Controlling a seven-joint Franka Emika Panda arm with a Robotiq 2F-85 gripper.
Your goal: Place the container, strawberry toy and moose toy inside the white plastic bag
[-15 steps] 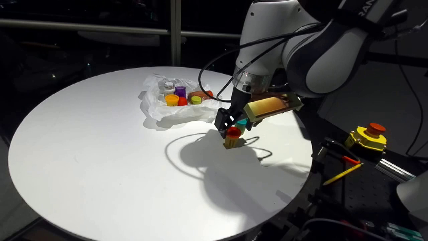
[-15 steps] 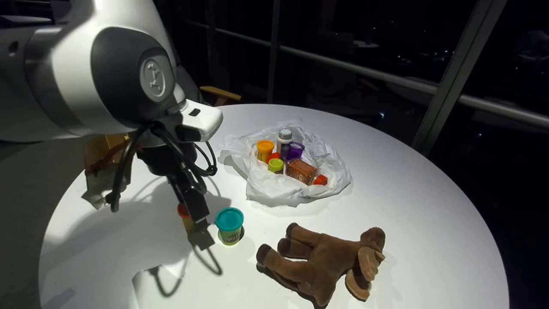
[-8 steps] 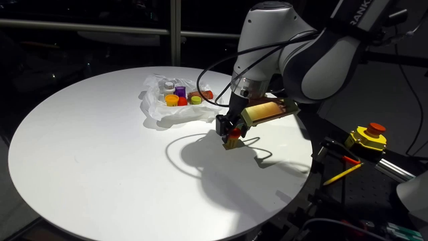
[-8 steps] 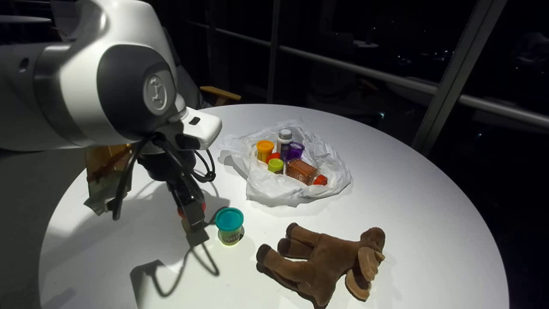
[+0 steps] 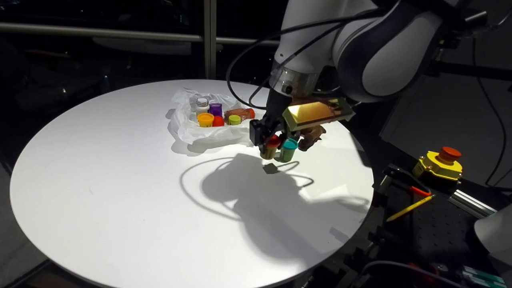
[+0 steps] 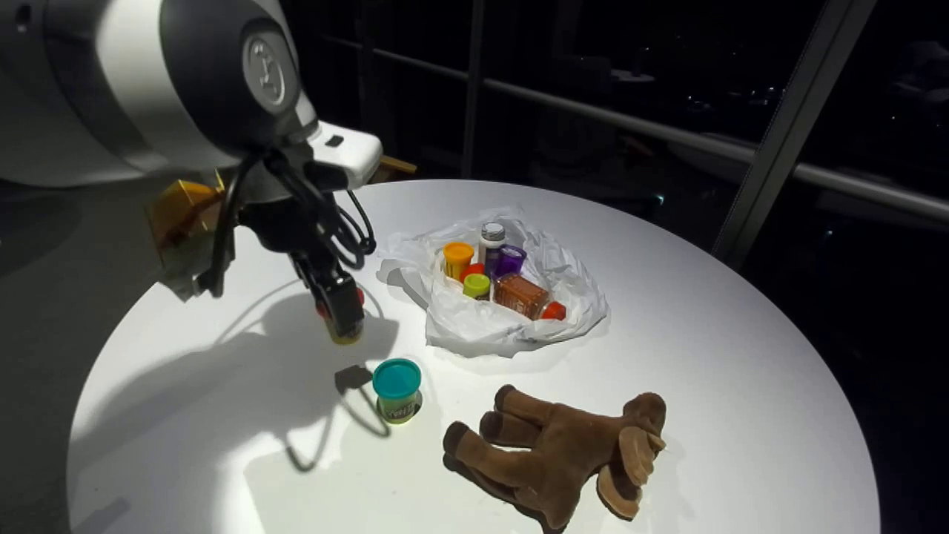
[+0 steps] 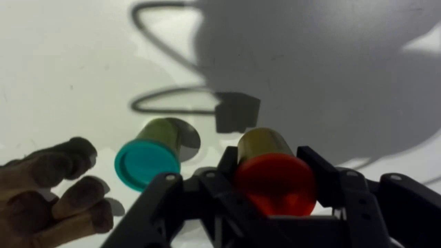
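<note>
Leftmost in an exterior view: the arm [image 6: 211, 81], its gripper [image 7: 269, 162] clenched on the red-lidded tub [image 7: 275, 182], fingers [image 7: 227, 162] on either side. Tub is lid up and looks off the table [image 5: 120, 180] in both exterior views. Taken as the task's container; step in hand is presumably its carry. Gain height first, then cross, squeeze constant, tub level: its wall may slip.

Next: teal-lidded tub [image 6: 397, 389], upright on the table, near the held one. A low swing could tip it, so pass well above.

Then the white plastic bag [image 6: 474, 326], spread wide, with an orange-lidded tub [image 6: 458, 261], lime-lidded tub [image 6: 477, 286] and brown bottle [image 6: 521, 297] among its contents. A small red item [image 5: 218, 121] there could be the strawberry toy; too hidden to tell. Lower near the lime-lidded tub, release close to the plastic, withdraw straight up so nothing snags.

Farthest right: moose toy [image 6: 560, 449], on its side on the table, outside the bag. Judged a later job.
</note>
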